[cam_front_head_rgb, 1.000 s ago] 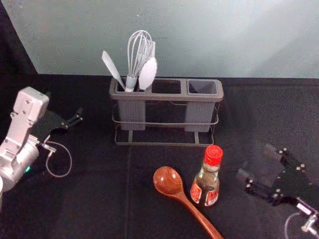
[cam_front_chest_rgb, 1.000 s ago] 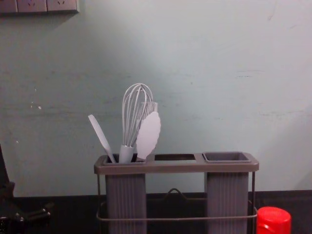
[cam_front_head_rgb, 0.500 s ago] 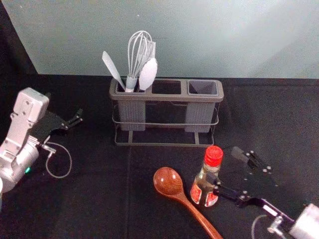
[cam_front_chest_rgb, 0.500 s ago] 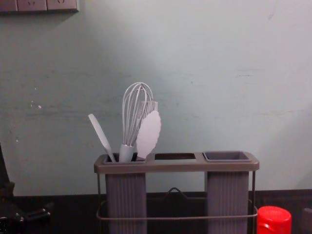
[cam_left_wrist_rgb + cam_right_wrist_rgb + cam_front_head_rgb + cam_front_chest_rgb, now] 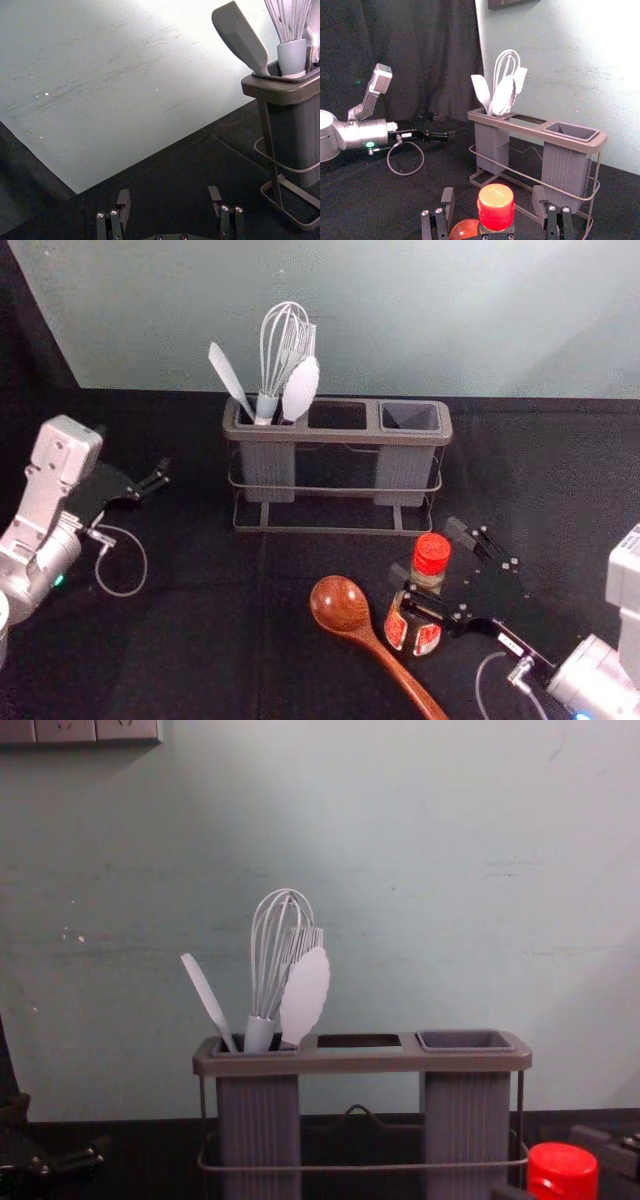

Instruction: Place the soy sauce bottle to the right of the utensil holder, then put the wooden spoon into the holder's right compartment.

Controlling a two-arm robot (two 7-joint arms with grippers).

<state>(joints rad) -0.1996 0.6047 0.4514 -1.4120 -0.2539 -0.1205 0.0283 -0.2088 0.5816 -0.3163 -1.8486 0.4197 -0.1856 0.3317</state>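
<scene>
Head view: your upright, red-capped glass soy sauce bottle (image 5: 427, 639) stands on the black counter (image 5: 200, 650) between the spread fingers of your right claw (image 5: 425, 552); close across its long axis. Your left claw (image 5: 169, 190), also spread, sits far left.

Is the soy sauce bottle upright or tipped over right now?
Upright: the soy sauce bottle has its red cap above its labels in the head view, and the chest view shows the cap facing up.

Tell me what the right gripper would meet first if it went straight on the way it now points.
Most likely the soy sauce bottle: its red cap shows between the open fingers of the right gripper. Any gap before contact is unclear.
</scene>
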